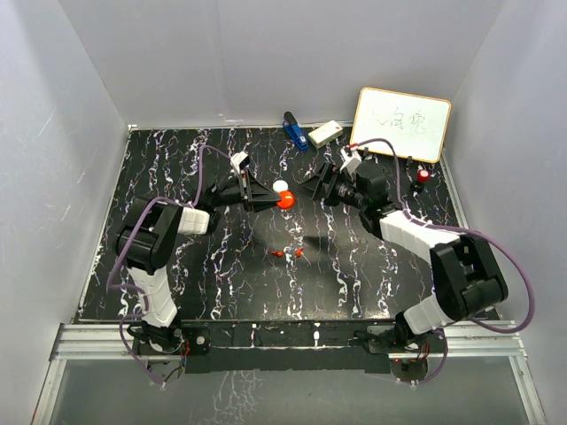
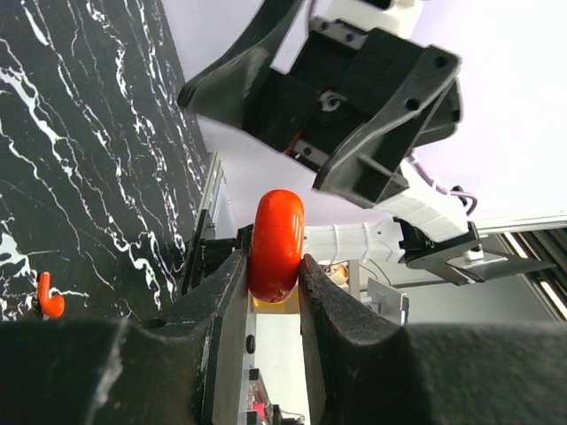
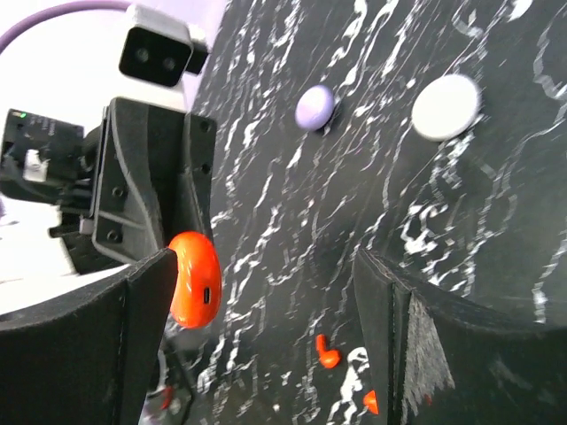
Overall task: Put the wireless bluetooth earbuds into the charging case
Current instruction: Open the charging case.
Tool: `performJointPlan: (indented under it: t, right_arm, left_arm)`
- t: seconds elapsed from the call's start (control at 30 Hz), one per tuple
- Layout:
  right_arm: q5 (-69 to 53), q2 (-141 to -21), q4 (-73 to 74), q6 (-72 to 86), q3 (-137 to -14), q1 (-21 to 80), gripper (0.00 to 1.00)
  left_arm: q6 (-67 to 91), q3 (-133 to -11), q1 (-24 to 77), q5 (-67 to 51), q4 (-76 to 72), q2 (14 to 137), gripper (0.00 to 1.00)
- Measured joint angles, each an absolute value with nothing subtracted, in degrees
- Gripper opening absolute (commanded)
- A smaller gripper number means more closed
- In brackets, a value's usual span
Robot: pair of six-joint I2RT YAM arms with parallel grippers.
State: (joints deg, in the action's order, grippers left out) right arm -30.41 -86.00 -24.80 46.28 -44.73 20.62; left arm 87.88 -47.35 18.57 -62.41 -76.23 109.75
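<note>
My left claw (image 2: 275, 276) is clamped on the red charging case (image 2: 276, 241), holding it up off the worktop (image 1: 221, 274). My right claw (image 3: 261, 274) stands wide apart just beside it, gripping nothing. Two red earbuds (image 3: 326, 352) lie loose on the worktop below, so I judge that nothing is inserted yet.

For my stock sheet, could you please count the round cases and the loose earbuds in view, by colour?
Red case: 1
Purple case: 1
White case: 1
Red earbuds: 2
Total: 5
</note>
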Motion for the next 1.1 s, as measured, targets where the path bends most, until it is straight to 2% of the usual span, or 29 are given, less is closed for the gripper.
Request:
performJointPlan:
  t: [0.27, 0.53, 1.1]
  right_arm:
    - [-20.3, -82.8, -12.0, 33.1, -49.9, 23.5, 0.78]
    - [-14.3, -82.9, -6.3, 28.3, -50.9, 28.7, 0.78]
    - [-10.2, -82.9, -3.0, 26.0, -51.4, 29.7, 0.78]
  left_arm:
    - [72.4, -52.2, 18.6, -63.4, -51.2, 104.5, 0.0]
    - [59.2, -57.1, 18.6, -62.3, -30.0, 103.5, 0.0]
    - [54.5, -57.3, 18.6, -60.6, -22.2, 103.4, 0.0]
